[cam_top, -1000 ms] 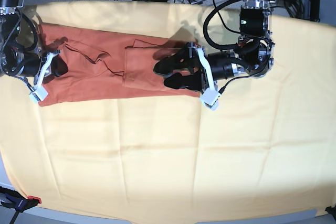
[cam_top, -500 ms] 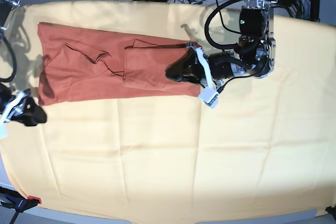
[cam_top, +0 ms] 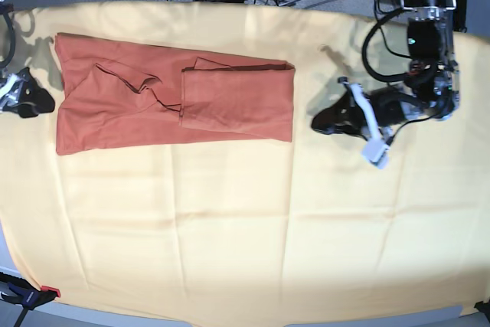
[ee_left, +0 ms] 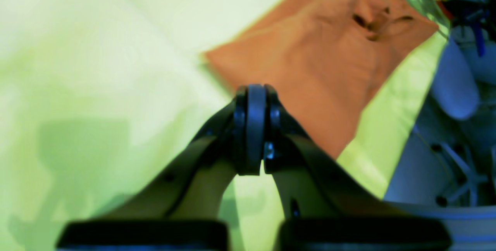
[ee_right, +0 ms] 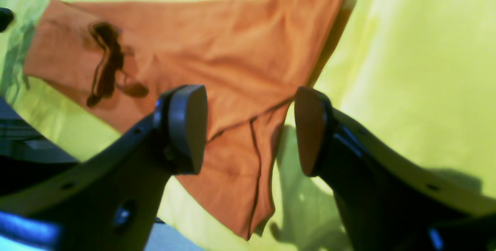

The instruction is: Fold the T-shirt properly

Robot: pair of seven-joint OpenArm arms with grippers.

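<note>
We see the left gripper [ee_left: 251, 134] with its fingers pressed flat together, nothing between them. In the base view it [cam_top: 325, 122] sits over bare yellow cloth [cam_top: 230, 220], to the right of the T-shirt [cam_top: 172, 101] and apart from it, holding no fabric.

We see the right gripper [ee_right: 250, 129] spread wide, with a clear gap between its two pads and nothing gripped. In the base view it [cam_top: 27, 97] stands at the left edge of the bench, just beside the T-shirt's left border; we cannot tell from that view whether it touches the fabric.

The T-shirt lies flat on the yellow cloth in the upper left part of the bench, folded into a long horizontal band. Its right portion is doubled over, forming a rectangular upper layer with a straight right edge.

The base view alone shows both arms and the whole garment together. The right wrist view adds the layering: the edge of the upper layer crossing the T-shirt [ee_right: 217, 61] and a dark creased opening near its far end. The left wrist view shows most of the T-shirt [ee_left: 321, 65] beyond the closed fingers, with part of the other arm at the right; it is blurred.
</note>
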